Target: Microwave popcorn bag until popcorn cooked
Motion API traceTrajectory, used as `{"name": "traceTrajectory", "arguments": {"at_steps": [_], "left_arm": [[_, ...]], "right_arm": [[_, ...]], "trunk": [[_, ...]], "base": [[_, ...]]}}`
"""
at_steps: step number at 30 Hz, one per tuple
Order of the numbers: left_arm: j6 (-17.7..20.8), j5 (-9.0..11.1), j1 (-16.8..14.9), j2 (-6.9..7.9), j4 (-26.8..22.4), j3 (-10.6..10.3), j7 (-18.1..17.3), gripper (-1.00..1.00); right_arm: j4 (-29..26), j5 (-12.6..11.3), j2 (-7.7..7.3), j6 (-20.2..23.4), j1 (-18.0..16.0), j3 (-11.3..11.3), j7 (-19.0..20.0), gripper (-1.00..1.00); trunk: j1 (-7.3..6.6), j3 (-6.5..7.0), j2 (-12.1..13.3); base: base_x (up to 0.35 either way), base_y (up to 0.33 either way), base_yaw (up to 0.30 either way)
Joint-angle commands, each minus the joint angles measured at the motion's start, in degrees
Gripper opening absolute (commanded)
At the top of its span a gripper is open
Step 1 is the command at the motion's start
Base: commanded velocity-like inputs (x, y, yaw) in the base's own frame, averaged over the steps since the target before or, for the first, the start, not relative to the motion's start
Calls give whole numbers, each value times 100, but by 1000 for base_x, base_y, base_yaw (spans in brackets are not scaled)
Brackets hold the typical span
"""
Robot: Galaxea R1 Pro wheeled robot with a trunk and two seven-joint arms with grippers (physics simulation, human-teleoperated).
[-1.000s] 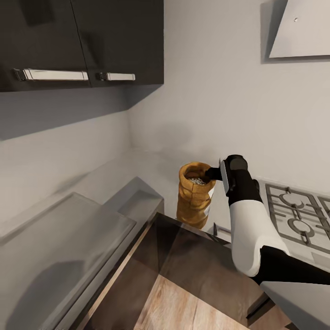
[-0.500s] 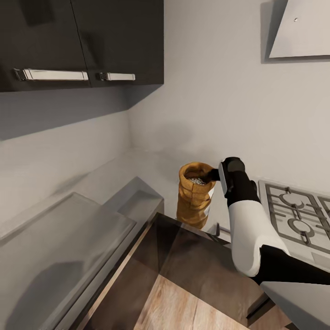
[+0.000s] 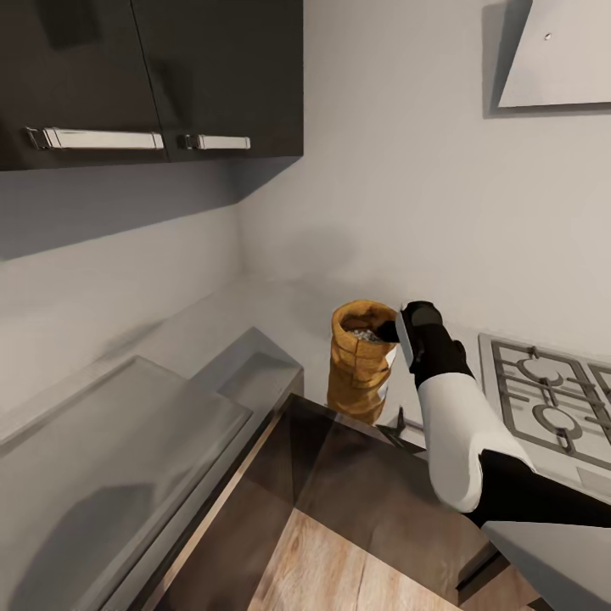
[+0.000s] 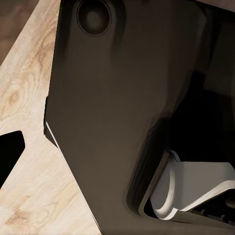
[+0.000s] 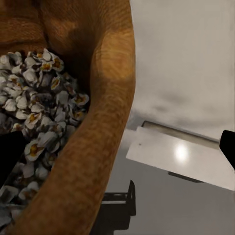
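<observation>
Countertop [image 3: 280, 314] bears upright popcorn bag [image 3: 361, 369], mouth upward.

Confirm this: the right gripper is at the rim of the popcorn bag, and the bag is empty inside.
Not quite. The right gripper is at the rim of the popcorn bag, but the bag is not empty: the right wrist view shows a heap of popcorn inside it, and the head view shows pale kernels at its mouth.
</observation>
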Motion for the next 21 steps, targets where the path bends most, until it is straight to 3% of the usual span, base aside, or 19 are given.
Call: {"name": "traceTrajectory", "arguments": {"at_steps": [1,16,17,21], "left_arm": [[-15,19,-3,-2,2,26,-4,100],[-15,19,-3,-2,2,26,-4,100],[-15,19,-3,-2,2,26,-4,100],[-15,19,-3,-2,2,26,-4,100]], "right_arm": [[104,-14,6,-20,0,-18,-35,100],[144,-64,6,11,-2,-27,-43,100],[145,-65,6,22,-2,-27,-44,-100],[353,-67,6,51,0,-39,-44,-100]], "trunk": [[1,-8,-3],[1,-8,-3],[1,-8,-3],[1,-8,-3]], "base": [[0,0,0],[0,0,0],[0,0,0],[0,0,0]]}}
